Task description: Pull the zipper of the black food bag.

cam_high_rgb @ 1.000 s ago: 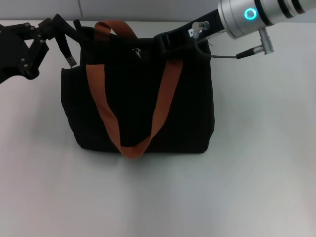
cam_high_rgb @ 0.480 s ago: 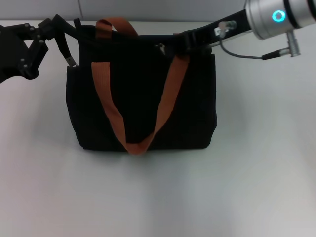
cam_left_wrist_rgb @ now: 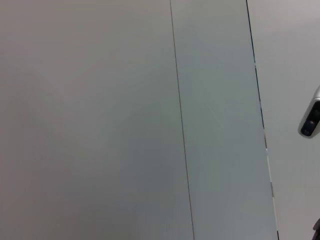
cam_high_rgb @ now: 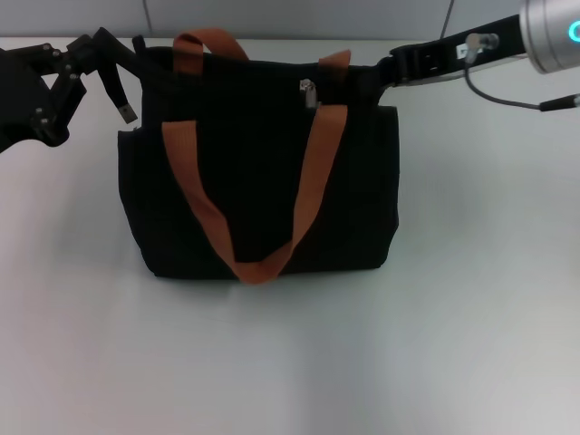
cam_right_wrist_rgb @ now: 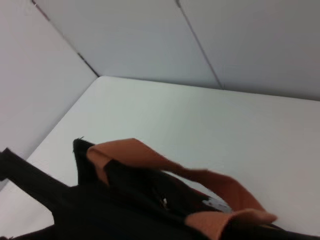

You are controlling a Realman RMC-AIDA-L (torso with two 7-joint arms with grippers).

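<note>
black food bag [cam_high_rgb: 258,172] stands upright, silver zipper [cam_high_rgb: 307,91] at its top; neither tool's state shows.

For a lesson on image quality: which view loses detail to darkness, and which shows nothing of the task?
Head view: the bag is near-featureless black, only the zipper glints. Left wrist view: plain wall panels only. Right wrist view: bag edge dark and soft.

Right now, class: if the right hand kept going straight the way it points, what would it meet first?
Probably the far orange strap at the black food bag's top edge, then the zipper; the right hand points leftward there. Depth is unclear.
</note>
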